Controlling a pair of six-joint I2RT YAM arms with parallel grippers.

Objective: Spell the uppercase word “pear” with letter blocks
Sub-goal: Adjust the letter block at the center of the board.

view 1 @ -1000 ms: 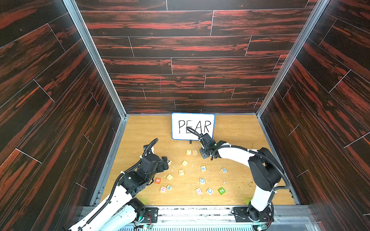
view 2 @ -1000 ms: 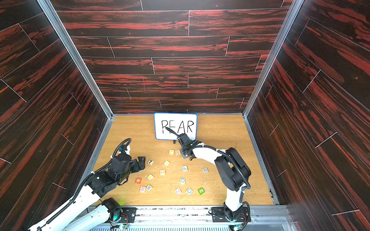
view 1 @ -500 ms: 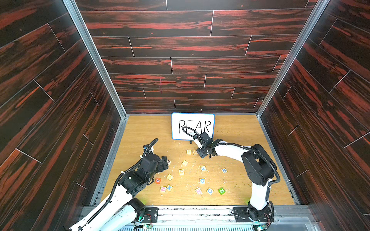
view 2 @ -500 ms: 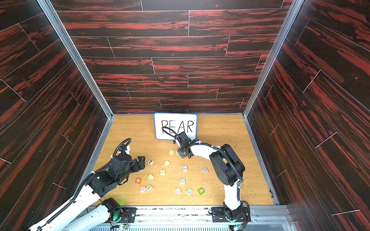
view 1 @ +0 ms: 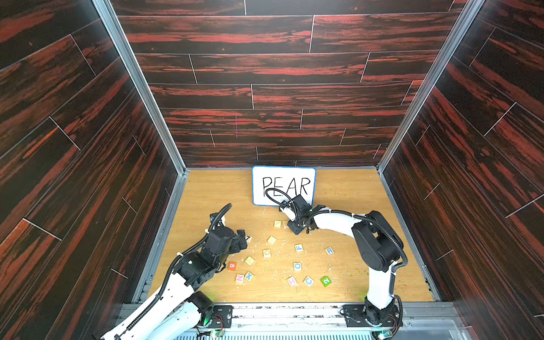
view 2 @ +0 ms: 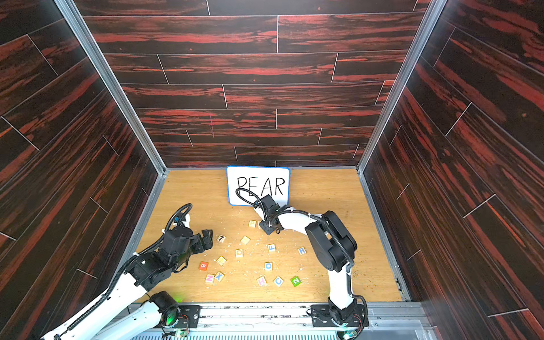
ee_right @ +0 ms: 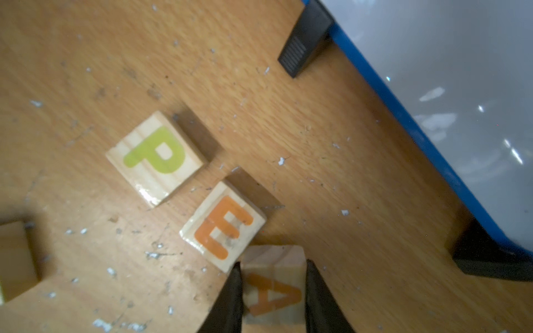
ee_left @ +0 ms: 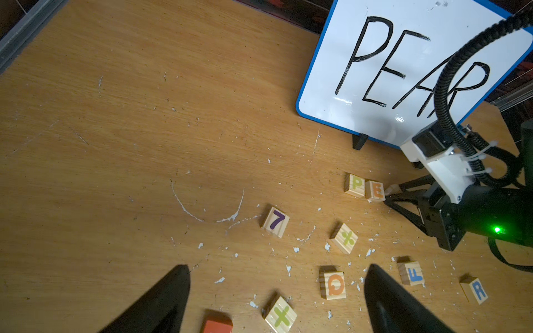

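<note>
The P block (ee_right: pixel 155 155) and E block (ee_right: pixel 223 227) lie side by side on the wooden floor in front of the whiteboard (view 1: pixel 284 185), which reads PEAR. My right gripper (ee_right: pixel 273 263) is shut on the A block (ee_right: pixel 274 291) and holds it right beside the E block; whether it rests on the floor I cannot tell. In both top views the right gripper (view 1: pixel 294 228) covers most of the E block. The blue R block (view 1: pixel 329 250) lies further forward on the right. My left gripper (ee_left: pixel 278 267) hangs open and empty near the 7 block (ee_left: pixel 276 222).
Several other blocks lie scattered in front: F (view 1: pixel 298 248), Q (ee_left: pixel 333 284), O (view 1: pixel 297 266), X (view 1: pixel 249 275), a red B (view 1: pixel 232 266), a green 2 (view 1: pixel 326 281). Dark wood walls enclose the floor. The whiteboard's black feet (ee_right: pixel 300 52) stand close behind the row.
My right gripper has carried the A block leftward and down, closer to the E block. The left arm has not moved.
</note>
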